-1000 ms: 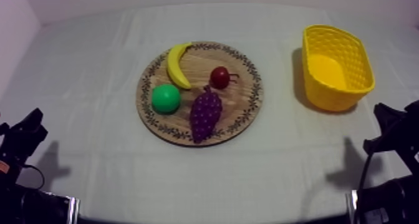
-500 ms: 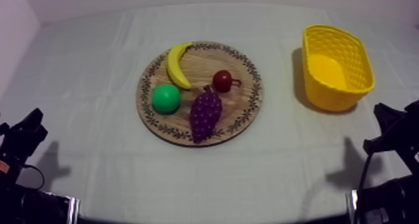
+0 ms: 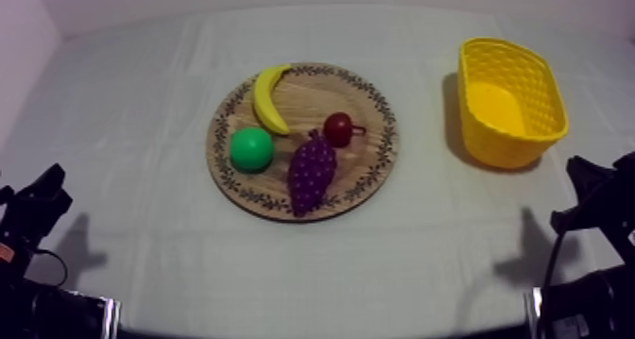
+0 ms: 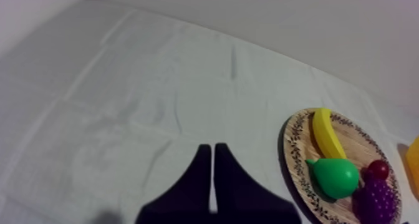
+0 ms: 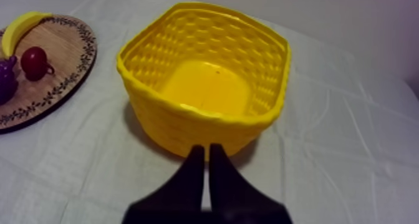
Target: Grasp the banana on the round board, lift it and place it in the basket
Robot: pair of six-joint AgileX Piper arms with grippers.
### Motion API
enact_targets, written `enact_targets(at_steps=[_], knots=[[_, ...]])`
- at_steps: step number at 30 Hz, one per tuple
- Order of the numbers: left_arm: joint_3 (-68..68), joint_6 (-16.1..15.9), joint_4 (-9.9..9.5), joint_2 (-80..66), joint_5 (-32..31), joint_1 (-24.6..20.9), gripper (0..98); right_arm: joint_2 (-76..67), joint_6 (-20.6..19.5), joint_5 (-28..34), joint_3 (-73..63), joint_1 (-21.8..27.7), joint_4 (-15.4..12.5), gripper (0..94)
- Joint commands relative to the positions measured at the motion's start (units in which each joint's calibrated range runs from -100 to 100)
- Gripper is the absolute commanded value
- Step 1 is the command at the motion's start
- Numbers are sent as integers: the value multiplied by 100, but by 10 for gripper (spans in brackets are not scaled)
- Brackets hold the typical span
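The yellow banana lies curved on the upper left part of the round wooden board, mid-table. The yellow basket stands empty at the right. My left gripper is raised at the left edge, far from the board; in the left wrist view it is a shut narrow wedge over bare cloth, with the banana off to one side. My right gripper is raised at the right, just in front of the basket; its wrist view shows it shut on nothing before the basket wall.
Also on the board are a green pear, a purple bunch of grapes and a small red fruit. Bare cloth separates the board from the basket. The table's far edge meets a pale wall.
The small red fruit has rolled slightly towards the front right on the board. Both arms and the banana have stayed put.
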Motion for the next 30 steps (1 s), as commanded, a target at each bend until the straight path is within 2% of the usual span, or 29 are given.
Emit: enact_targets(at_steps=[1,5,8,11,14,16,19,22,24,26,30], knots=[[3,-1,-2,-3,0,0,1,-5,-56,3,1,3,0,7],[3,-1,-2,-3,0,0,1,3,-337,25,1,-136,1,7],[3,-1,-2,-3,0,0,1,152,-90,-93,1,-286,-9,7],[3,1,-2,-3,0,0,1,630,335,-362,-22,-398,-207,7],[3,0,-2,-3,0,0,1,1404,736,-711,-344,-376,-607,7],[3,-1,-2,-3,0,0,1,1981,1122,-759,-805,-193,-1060,7],[3,-1,-2,-3,0,0,1,2742,1768,-317,-1736,281,-1821,7],[3,-1,-2,-3,0,0,1,3410,2026,331,-2793,645,-2220,7],[3,-1,-2,-3,0,0,1,3851,1945,683,-3527,757,-2269,7],[3,-1,-2,-3,0,0,1,4268,1756,921,-4222,769,-2205,7],[3,-1,-2,-3,0,0,1,5106,1112,1067,-5436,553,-1766,7]])
